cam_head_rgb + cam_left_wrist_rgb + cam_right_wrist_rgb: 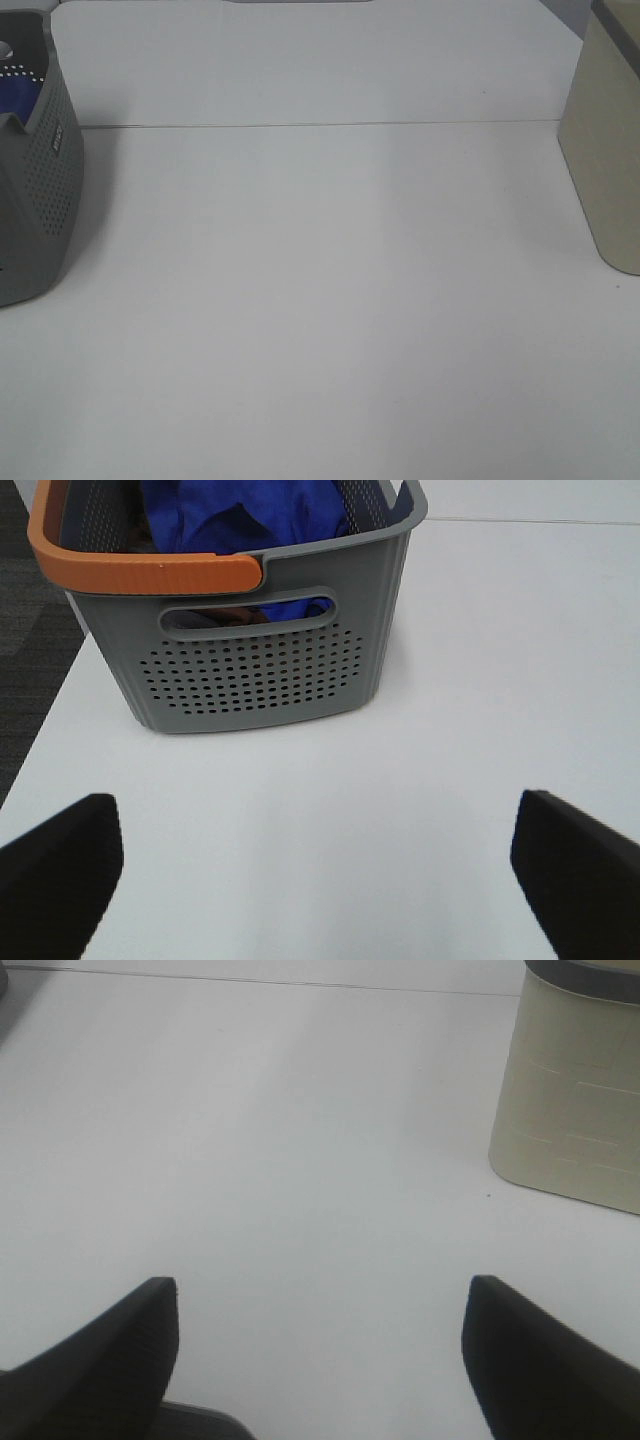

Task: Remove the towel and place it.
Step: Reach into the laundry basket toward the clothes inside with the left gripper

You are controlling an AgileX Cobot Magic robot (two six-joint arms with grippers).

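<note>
towel: royal-blue plush cloth [250,515], bunched up inside the grey basket, not spread out. It reaches about rim height in the left wrist view, and a bit of blue shows through the slot in the end wall. In the high view only a small blue patch [15,100] shows inside the basket.
grey basket: plastic with perforated walls [260,670] and a cut-out slot in the end wall. It stands upright on the counter at the far left of the high view [45,190], cut off by the frame edge.
orange grip: a band [140,575] along the basket rim, running round one corner above the slot.
behind slot: something brownish beside the blue; can't tell what it is.
left jaws: spread wide with nothing between them. The two dark fingers [60,880] sit at opposite edges of the left wrist view, over bare counter. They point at the basket's end wall but stand clearly apart from it and do not touch the towel.
right jaws: also spread wide, gripping nothing. The ribbed dark fingers [110,1350] are over bare counter, apart from the beige bin.
beige bin: a cream container [580,1100] with a dark rim, upright at the far right of the high view [605,150], well apart from the basket.
counter: white [320,300], with a thin seam line running across it between basket and bin.
floor: a dark strip [25,610] beside the counter edge, next to the basket.
</note>
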